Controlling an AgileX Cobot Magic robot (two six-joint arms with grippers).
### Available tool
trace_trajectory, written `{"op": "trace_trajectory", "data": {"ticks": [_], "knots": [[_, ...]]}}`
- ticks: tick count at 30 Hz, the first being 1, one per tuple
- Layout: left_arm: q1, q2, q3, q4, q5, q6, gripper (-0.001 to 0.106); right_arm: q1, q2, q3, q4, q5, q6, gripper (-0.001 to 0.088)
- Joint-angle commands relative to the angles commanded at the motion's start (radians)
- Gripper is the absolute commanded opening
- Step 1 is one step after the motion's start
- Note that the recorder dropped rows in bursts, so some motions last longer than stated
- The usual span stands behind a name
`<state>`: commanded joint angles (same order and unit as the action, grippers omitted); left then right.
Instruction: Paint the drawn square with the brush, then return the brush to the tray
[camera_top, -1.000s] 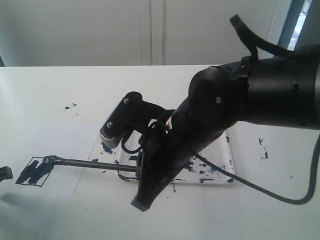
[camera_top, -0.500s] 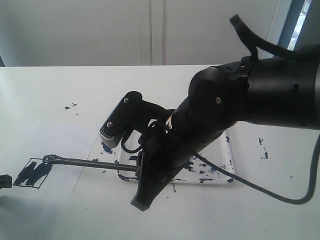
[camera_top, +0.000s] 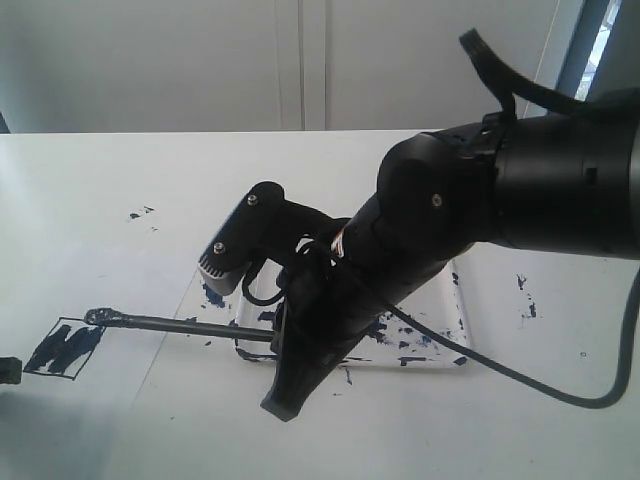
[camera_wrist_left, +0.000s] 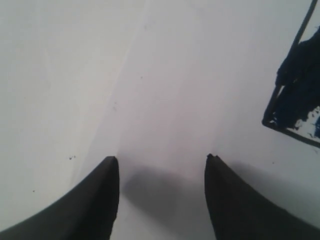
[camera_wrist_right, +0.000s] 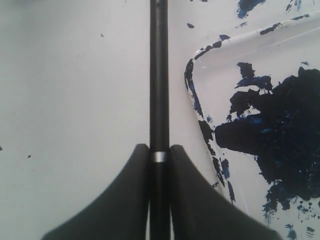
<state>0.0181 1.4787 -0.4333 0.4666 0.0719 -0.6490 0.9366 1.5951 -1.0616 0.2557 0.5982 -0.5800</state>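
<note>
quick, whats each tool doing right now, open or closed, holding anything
left tool: open, holding nothing
right tool: closed on the brush

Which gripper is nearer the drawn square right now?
Left. The left gripper is open just beside the drawn square; the right gripper grips the brush farther off, by the tray.

black brush (camera_wrist_right: 159, 75), navy-blotched clear tray (camera_wrist_right: 280, 52)

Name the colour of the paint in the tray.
Dark navy paint, nearly black; clearest in right wrist view.
</note>
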Motion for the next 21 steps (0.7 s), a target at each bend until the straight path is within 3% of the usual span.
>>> {"op": "trace_trajectory", "data": {"ticks": [10, 14, 21], "knots": [[0.000, -0.108, 0.000, -0.071, 0.055, -0.008, 0.056, 0.000, 0.000, 0.000, -0.006, -0.052, 0.000, 0.0000], [0.000, -0.168, 0.000, -0.071, 0.073, -0.005, 0.056, 0.000, 0.002, 0.000, -0.003, -0.013, -0.009, 0.0000], [0.000, -0.182, 0.000, -0.071, 0.060, -0.051, 0.056, 0.025, 0.003, 0.000, 0.087, -0.004, -0.094, 0.0000]]}}
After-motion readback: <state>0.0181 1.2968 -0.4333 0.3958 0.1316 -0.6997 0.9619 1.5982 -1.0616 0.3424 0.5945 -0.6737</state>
